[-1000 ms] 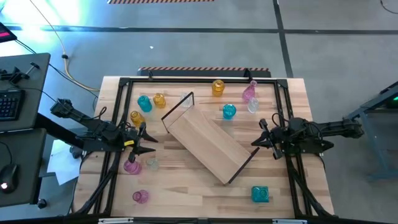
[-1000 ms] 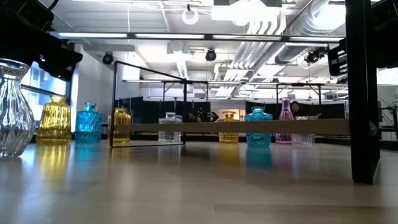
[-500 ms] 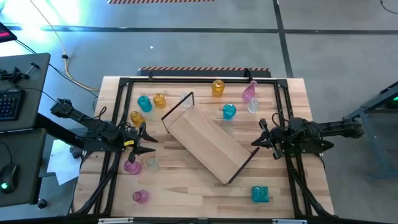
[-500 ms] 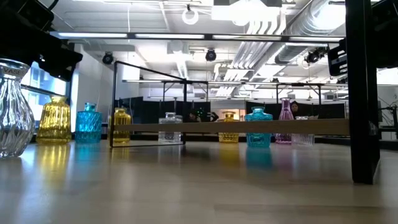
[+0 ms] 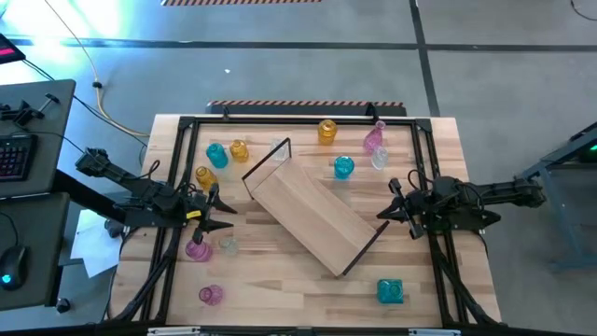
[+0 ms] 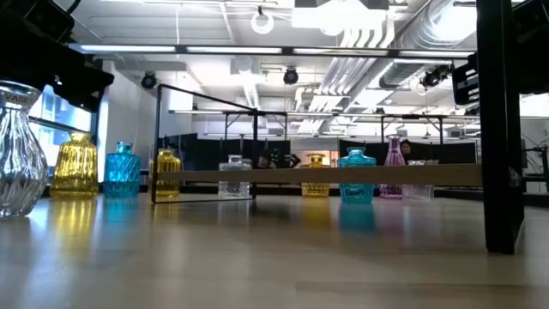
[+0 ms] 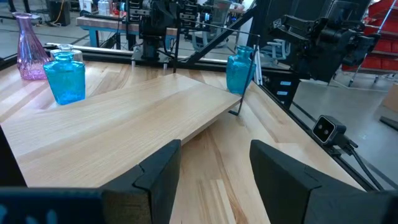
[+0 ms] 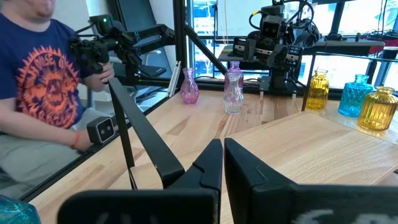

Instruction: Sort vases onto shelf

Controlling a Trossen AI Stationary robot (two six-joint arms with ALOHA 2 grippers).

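The vases (image 5: 216, 155) are scattered around the diagonally lying shelf (image 5: 312, 214), none gripped. The left gripper (image 5: 222, 212) is held open, the right gripper (image 5: 388, 207) nearly closed. Neighbouring vases could be toppled by a careless reach.

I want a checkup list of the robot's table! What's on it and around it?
Surface: slatted wooden table, black frame rails along its edges.
Job's things: shelf lies slantwise mid-table, nothing on it; vases in yellow, blue, pink and clear stand scattered around it.
Clutter: nothing seen.
Grippers: left gripper open, empty, beside a pink vase; right gripper nearly closed, empty.
Cables: yellow cable on the floor.
Surroundings: seated person beside the table; keyboard on a desk.
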